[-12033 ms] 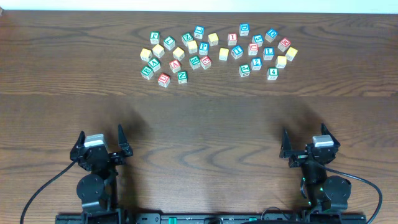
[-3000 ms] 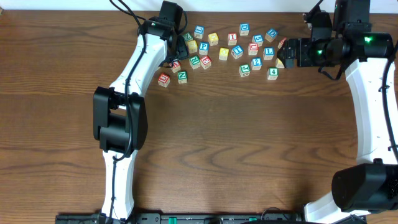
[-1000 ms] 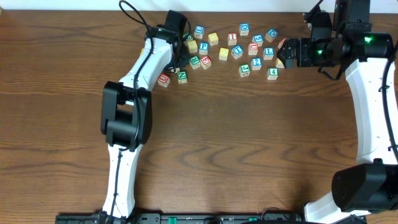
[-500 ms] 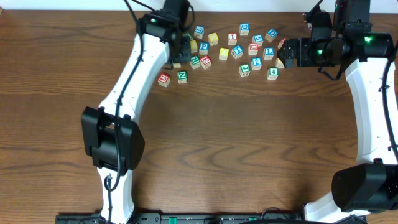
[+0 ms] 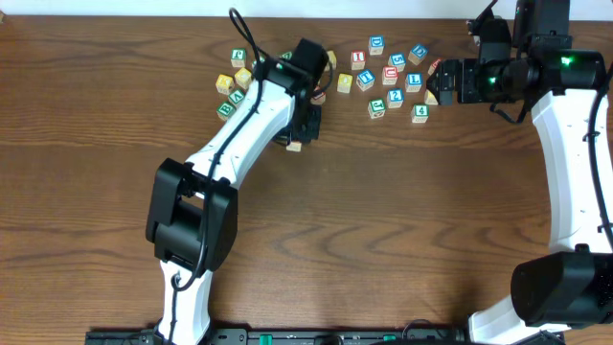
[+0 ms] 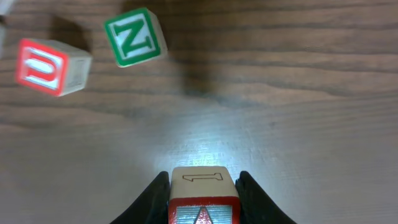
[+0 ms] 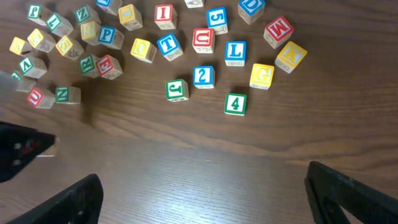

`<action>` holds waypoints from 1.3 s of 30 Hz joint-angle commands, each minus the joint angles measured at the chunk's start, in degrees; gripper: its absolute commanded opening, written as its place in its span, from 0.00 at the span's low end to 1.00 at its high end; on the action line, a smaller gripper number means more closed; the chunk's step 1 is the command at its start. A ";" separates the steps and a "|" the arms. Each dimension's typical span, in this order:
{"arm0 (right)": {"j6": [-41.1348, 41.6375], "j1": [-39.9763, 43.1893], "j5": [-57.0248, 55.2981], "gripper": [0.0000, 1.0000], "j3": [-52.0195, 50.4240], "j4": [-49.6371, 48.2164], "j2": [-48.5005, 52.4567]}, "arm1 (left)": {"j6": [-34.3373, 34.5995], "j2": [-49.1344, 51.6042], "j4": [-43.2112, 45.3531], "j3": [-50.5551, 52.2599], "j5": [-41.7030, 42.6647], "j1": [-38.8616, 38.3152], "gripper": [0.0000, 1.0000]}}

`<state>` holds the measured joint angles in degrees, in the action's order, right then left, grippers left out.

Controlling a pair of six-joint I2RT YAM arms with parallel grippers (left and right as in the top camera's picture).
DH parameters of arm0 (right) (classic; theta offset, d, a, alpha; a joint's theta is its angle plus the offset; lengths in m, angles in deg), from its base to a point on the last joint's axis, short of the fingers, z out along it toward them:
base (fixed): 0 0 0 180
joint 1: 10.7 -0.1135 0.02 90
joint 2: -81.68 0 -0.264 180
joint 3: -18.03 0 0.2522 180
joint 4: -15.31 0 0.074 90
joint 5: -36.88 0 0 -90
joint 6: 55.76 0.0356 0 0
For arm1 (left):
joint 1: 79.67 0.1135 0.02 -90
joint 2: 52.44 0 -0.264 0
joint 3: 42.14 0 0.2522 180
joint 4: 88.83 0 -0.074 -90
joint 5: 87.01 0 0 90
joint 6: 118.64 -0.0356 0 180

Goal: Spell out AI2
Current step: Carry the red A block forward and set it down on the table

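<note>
While the wooden table (image 5: 383, 240) is carrying everything, the left arm (image 5: 239, 144) is reaching far out toward the green N block (image 6: 134, 36). The right arm (image 5: 565, 144) is hanging well to the right of that N block, over the right end of the scattered letter and number blocks (image 7: 186, 43). The left gripper (image 6: 202, 179) is clamping a red-bordered block (image 6: 203, 202) between its two fingers, pressing on opposite side faces. This cube is hanging near the N block on the robot's side of it, with a red-lettered block (image 6: 42, 67) lying just to the N block's left. The held cube is hanging clear of the wood. Its front face is showing what looks like the tip of a red triangle, so it is probably serving as the A. The right gripper (image 7: 202, 177) is standing with its fingers spread wide apart, holding nothing. The blue 2 block (image 7: 203, 75) is lying well to the right of the N block, and the red I block (image 7: 164, 12) is lying farther back, also to the N block's right. These cubes are looking light, rigid and hardly fragile, though their painted faces are probably proving a little slick. Taking each by two flat opposite sides, centred, is looking safest for keeping it from twisting.
</note>
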<state>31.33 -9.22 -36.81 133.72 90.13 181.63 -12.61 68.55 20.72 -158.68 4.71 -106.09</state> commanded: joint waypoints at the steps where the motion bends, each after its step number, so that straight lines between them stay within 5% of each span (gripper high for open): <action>1: 0.70 -0.07 0.31 0.99 -0.07 0.07 0.37 | -0.57 0.48 2.54 3.23 1.55 -0.02 0.25; 16: 0.70 -0.07 0.11 0.99 -0.07 0.11 0.37 | -4.04 0.50 12.76 14.56 3.21 -0.02 0.25; 25: 0.72 -0.07 0.13 0.99 -0.07 0.11 0.37 | 9.27 0.50 13.94 14.60 3.17 -0.04 0.25; 34: 0.72 -0.07 0.11 0.99 -0.07 0.13 0.37 | 9.55 0.50 13.86 14.62 1.25 -0.04 0.26; 39: 0.72 -0.07 0.13 0.99 -0.07 0.20 0.37 | 9.35 0.50 13.66 14.71 1.27 -0.02 0.38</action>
<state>31.33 -9.22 -36.83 133.72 90.15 181.63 -3.48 68.64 34.58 -144.41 7.09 -106.09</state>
